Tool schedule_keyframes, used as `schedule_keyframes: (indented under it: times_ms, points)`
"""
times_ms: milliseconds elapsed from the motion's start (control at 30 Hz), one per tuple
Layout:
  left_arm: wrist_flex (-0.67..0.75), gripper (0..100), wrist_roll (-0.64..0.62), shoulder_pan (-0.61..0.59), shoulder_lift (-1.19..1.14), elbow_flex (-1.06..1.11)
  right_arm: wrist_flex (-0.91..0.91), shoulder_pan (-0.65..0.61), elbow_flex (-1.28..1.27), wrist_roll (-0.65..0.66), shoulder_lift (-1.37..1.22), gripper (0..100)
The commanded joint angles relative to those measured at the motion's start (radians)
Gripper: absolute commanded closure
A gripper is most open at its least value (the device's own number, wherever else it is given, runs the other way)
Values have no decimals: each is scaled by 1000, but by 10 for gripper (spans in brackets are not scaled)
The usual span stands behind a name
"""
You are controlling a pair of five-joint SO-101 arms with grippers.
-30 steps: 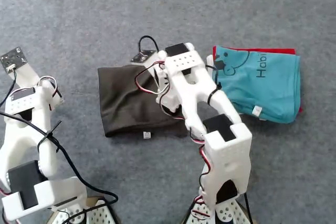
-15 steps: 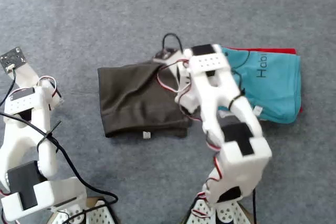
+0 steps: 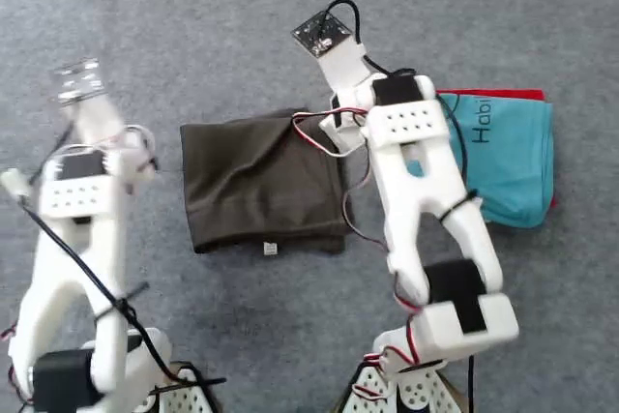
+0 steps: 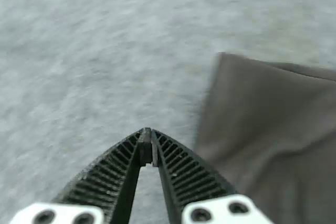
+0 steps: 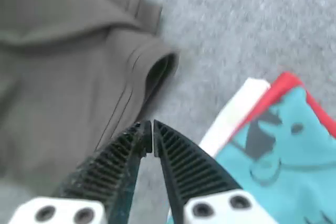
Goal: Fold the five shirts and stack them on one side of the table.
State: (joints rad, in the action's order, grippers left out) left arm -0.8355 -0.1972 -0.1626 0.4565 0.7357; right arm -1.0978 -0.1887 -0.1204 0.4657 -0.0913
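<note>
Right gripper [image 5: 152, 132] clenched, empty | left gripper [image 4: 146, 148] clenched | red shirt [image 3: 503, 95] mostly under teal shirt [image 3: 513, 171]

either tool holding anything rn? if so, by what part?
Nothing held. Left tool and right tool are both shut with nothing between the tips, each near the dark shirt.

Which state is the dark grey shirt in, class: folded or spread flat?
Folded. The dark grey shirt lies as a compact rectangle on the table, with no sleeves spread out and layered edges showing.
</note>
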Motion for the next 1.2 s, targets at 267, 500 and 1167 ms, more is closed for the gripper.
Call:
schedule_keyframes:
  times_ms: [267,500,1167]
  points:
    - [434,970,-2,160,-213,38,141,34,51,-11,-147,983]
    - [302,971,-2,93,-493,-213,57,48,48,-11,-7,983]
    - [250,971,0,39,-503,-237,247,72,163,-54,-335,983]
